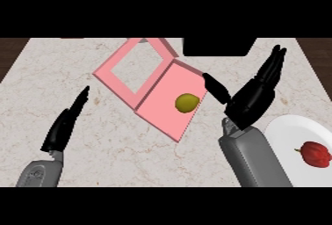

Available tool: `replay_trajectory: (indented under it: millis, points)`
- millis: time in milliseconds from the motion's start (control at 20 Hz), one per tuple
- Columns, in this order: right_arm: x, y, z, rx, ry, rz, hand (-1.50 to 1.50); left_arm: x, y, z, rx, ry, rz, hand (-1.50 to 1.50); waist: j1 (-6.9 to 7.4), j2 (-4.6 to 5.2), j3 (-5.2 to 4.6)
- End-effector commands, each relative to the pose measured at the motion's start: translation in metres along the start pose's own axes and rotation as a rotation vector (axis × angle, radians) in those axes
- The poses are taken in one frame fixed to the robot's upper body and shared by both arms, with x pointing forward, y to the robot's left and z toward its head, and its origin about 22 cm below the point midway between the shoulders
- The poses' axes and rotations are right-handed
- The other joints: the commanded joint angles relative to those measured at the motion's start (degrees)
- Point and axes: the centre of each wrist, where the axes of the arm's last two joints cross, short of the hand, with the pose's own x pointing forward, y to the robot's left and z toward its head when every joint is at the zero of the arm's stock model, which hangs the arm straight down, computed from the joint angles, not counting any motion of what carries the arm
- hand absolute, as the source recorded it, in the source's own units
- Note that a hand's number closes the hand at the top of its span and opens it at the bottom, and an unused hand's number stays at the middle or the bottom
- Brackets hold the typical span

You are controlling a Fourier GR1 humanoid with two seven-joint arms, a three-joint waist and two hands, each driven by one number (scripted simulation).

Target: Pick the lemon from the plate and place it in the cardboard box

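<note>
Since lemon lies in open compartment of pink cardboard box, not on lid, placed on target. Right hand just beside, fingers apart, holding nothing. Left hand open, resting. Risk: brushing box on withdrawal, rolling lemon onto tabletop. Red pepper on plate.

The marble counter carries a pink box and a white plate.
</note>
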Motion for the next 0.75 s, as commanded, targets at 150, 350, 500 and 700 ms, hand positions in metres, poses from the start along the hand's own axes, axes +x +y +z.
replay_trajectory:
  millis: [150,350,500,700]
  points:
    - [-0.033,-0.047,0.034,-0.127,0.131,-0.125,-1.5,0.0,0.003,0.015,0.003,0.004,-0.001,0.0,-0.23,-0.25,-0.01]
    - [-0.059,-0.079,0.054,-0.162,0.124,-0.118,-1.5,-0.006,0.004,0.016,0.002,0.002,0.005,0.0,-0.54,0.01,-0.02]
    - [-0.077,-0.094,0.073,-0.142,0.137,-0.067,-1.5,-0.006,0.007,-0.01,0.018,-0.006,-0.014,0.0,-0.8,0.25,-0.04]
    - [-0.07,-0.119,0.061,-0.125,0.125,-0.064,-1.5,0.005,0.011,0.003,0.024,-0.004,-0.001,0.0,-0.25,0.19,-0.03]
